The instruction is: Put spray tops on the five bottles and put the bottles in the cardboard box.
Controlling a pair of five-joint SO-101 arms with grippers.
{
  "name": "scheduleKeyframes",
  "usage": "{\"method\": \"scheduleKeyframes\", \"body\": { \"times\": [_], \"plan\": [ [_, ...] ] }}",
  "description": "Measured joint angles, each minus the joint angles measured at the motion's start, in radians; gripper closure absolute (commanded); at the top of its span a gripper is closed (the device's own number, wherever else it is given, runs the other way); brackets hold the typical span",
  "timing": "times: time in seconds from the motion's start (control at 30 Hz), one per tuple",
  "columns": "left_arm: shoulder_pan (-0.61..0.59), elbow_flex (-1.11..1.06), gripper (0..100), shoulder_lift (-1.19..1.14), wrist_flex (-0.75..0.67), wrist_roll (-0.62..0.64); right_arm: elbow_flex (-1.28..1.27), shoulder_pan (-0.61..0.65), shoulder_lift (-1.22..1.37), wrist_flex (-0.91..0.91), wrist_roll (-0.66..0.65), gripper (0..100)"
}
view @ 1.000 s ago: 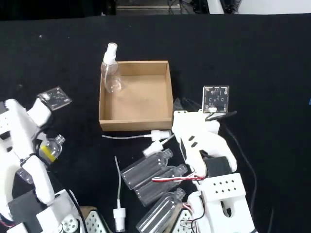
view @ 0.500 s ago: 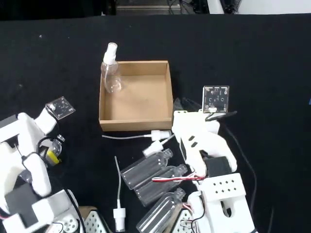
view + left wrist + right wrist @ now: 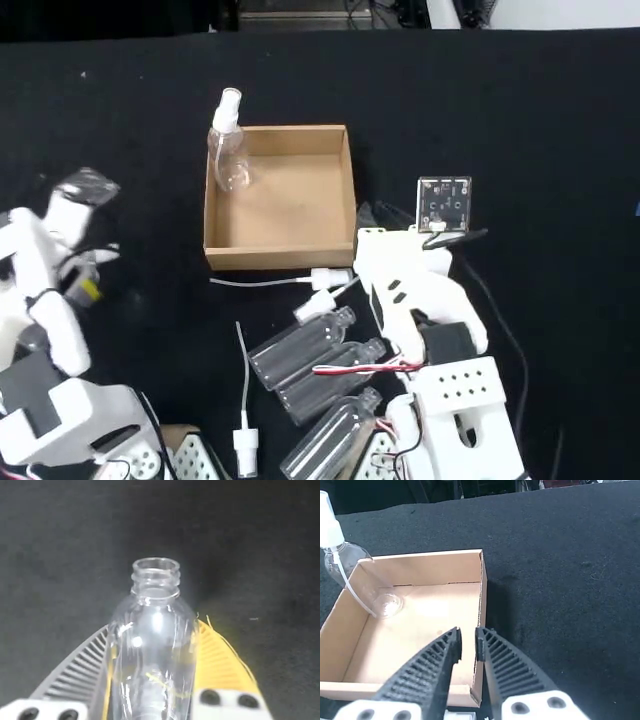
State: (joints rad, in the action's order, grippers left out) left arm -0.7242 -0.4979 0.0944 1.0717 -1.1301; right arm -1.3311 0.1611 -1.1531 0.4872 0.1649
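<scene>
Left gripper [image 3: 153,625], well left of the cardboard box [image 3: 278,258], grasps an uncapped bottle [image 3: 152,650]; right gripper [image 3: 468,640], at its right wall, clenched empty.

I count five bottles. One, the capped bottle [image 3: 228,158], leans in a corner of the single cardboard box [image 3: 280,258]. Three open ones lie side by side on the surface [image 3: 520,120] near the box: nearest bottle [image 3: 300,347], middle bottle [image 3: 332,380], farthest bottle [image 3: 330,432]. The fifth bottle [image 3: 152,645], also open, is clamped in my left pincer [image 3: 154,625]. I see three loose spray tops: first loose top [image 3: 328,276] and second loose top [image 3: 314,304] just beside the box, third loose top [image 3: 245,440] farther off.
</scene>
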Motion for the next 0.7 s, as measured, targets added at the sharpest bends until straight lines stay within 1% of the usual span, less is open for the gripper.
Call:
{"method": "scheduleKeyframes", "body": {
  "times": [0.1, 0.23, 0.3, 0.37, 0.53, 0.57, 0.63, 0.7],
  "plan": [
    [-0.097, 0.037, 97, -0.011, -0.006, 0.075, 0.000, 0.000, 0.000, 0.000, 0.000, 94.2],
    [-0.233, 0.066, 96, -0.068, -0.075, 0.224, 0.000, 0.000, 0.000, 0.000, 0.000, 94.2],
    [-0.293, 0.100, 96, -0.115, -0.092, 0.269, 0.000, 0.000, 0.000, 0.000, 0.000, 94.2],
    [-0.334, 0.129, 94, -0.158, -0.089, 0.276, 0.000, 0.000, 0.000, 0.000, 0.000, 94.2],
    [-0.367, 0.232, 74, -0.241, 0.009, 0.281, 0.000, 0.000, 0.000, 0.000, 0.000, 94.2],
    [-0.367, 0.255, 74, -0.250, 0.025, 0.281, 0.000, 0.000, 0.000, 0.000, 0.000, 94.2],
    [-0.367, 0.298, 75, -0.270, 0.048, 0.275, 0.000, 0.000, 0.000, 0.000, 0.000, 94.2],
    [-0.367, 0.339, 76, -0.285, 0.068, 0.245, 0.000, 0.000, 0.000, 0.000, 0.000, 94.2]
  ]
}}
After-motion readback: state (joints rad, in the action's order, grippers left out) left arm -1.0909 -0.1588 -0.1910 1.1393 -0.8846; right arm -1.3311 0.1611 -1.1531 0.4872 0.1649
